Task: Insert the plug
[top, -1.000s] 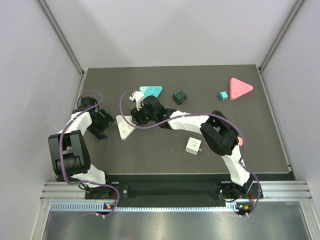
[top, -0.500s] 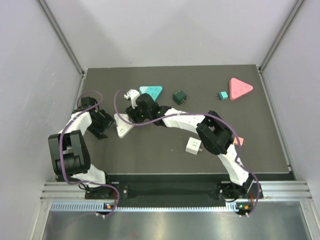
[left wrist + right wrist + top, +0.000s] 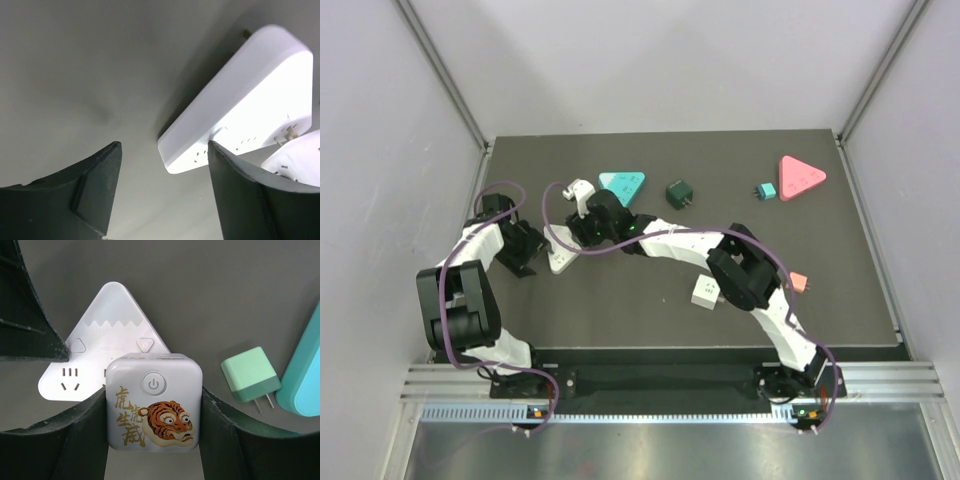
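Observation:
My right gripper [image 3: 154,440] is shut on the plug [image 3: 154,402], a white cube with a tiger print and a power button. Under it lies the white triangular power strip [image 3: 95,360], with the plug over its right side. In the left wrist view the plug's prongs [image 3: 288,132] reach the strip's face [image 3: 240,110]; whether they sit in the slots I cannot tell. My left gripper [image 3: 165,147] is open, low on the table, with the strip's near corner between its fingertips. From above, the plug [image 3: 582,190] and strip [image 3: 560,260] lie left of centre.
A mint plug [image 3: 250,374] and a teal triangular strip [image 3: 306,385] lie just right of the held plug. Elsewhere on the dark table [image 3: 620,310] are a dark green plug [image 3: 679,193], a small teal plug [image 3: 766,190], a pink triangular strip [image 3: 800,177] and a white cube plug [image 3: 705,292].
The right arm has carried the plug to the left, over the white strip. The strip has slid a little to the left. The left gripper's jaws have narrowed slightly.

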